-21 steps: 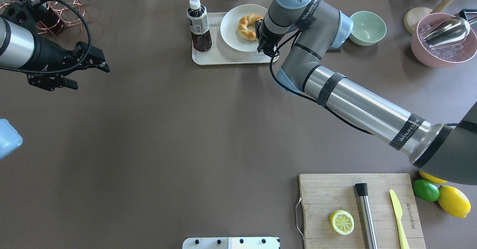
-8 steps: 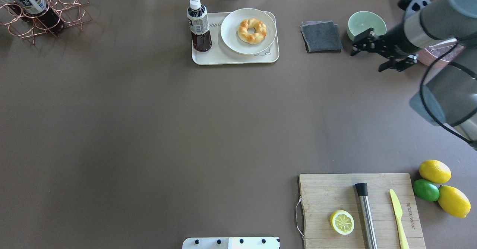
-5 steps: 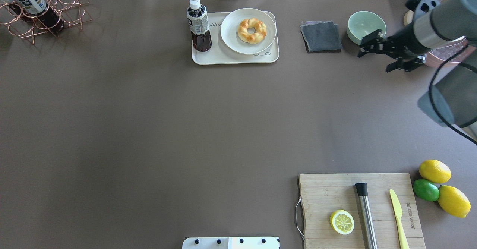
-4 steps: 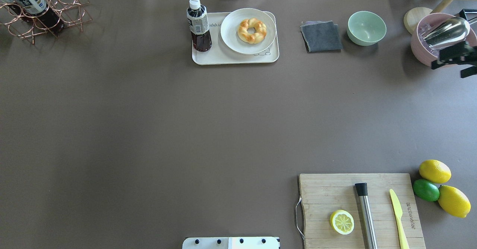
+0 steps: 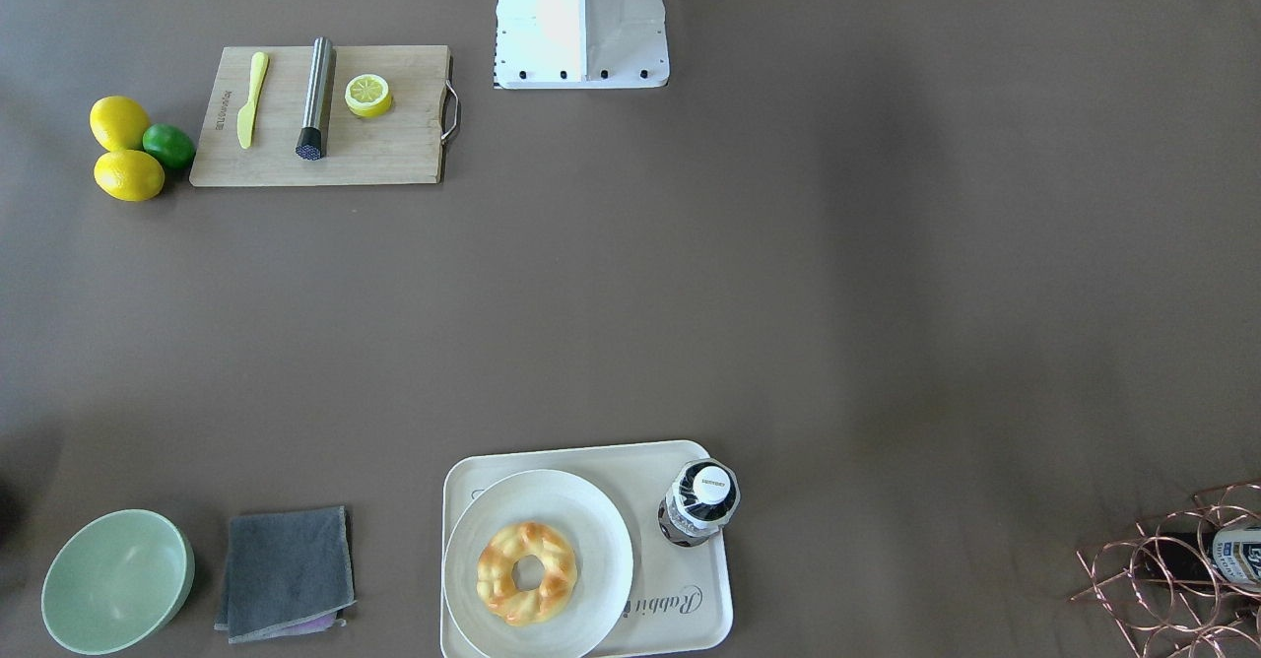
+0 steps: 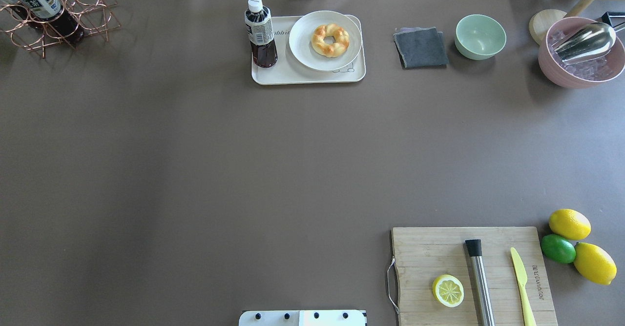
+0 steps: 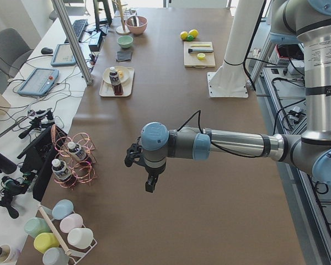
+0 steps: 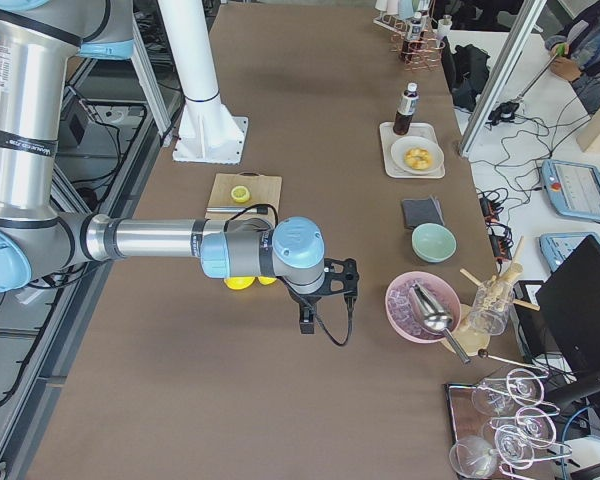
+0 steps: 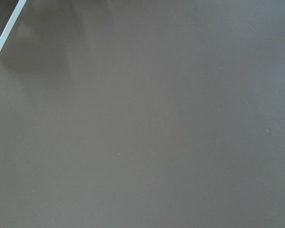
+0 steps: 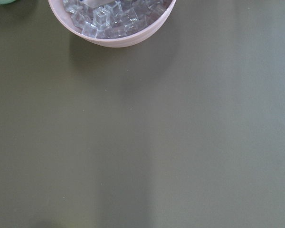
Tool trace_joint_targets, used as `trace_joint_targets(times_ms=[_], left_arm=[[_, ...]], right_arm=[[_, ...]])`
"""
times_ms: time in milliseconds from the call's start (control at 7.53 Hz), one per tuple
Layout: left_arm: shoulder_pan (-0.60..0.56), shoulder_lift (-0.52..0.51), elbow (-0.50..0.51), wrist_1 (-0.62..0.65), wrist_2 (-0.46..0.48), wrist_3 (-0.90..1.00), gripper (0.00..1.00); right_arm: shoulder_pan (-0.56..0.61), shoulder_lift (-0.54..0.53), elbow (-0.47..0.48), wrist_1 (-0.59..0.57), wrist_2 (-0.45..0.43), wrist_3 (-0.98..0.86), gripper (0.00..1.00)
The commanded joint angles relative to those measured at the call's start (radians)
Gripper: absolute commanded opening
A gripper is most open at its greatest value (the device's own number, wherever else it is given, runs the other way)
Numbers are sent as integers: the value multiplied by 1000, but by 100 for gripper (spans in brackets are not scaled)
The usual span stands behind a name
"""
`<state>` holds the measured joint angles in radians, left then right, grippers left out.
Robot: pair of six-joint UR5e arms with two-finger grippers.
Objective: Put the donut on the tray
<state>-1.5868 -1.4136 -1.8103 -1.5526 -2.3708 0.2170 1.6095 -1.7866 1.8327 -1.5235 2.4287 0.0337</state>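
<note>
Now no arm shows over the tabletop [image 6: 195, 170] in our overhead view. A few seconds ago our right arm reached across to the far edge, with its hand down at the donut; since then it has swung back out past the right end. From the side view on that end we see the right hand [image 8: 325, 297] hanging well above the table near the pink ice bowl [image 8: 423, 305]. Its fingers are wide open, and nothing appears to be in them. Our left arm has also drawn off to its own end. The left hand [image 7: 143, 174] hovers over bare tabletop near the copper rack [image 7: 71, 160], and it is likewise wide open.

The tray [image 6: 293, 76] sits at the far edge, carrying the white plate [image 6: 302, 52] and, just beside it, the dark bottle [image 6: 260, 33]. The donut [image 6: 330, 40] lies flat in the middle of the plate, so it rests on the tray by way of the plate, with nothing touching it. We judge the placing done and the retreat all but finished.
</note>
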Motion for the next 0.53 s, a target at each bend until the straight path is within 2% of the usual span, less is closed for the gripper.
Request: trace_joint_targets(times_ms=[0, 133, 398], left_arm=[[-7, 10, 11, -3, 1, -4, 97], [-7, 10, 11, -3, 1, -5, 97], [-7, 10, -6, -4, -1, -2, 97]], right_arm=[[-22, 1, 2, -85, -60, -76, 100], [15, 3, 2, -152, -60, -153, 100], [33, 7, 2, -172, -76, -175, 100]])
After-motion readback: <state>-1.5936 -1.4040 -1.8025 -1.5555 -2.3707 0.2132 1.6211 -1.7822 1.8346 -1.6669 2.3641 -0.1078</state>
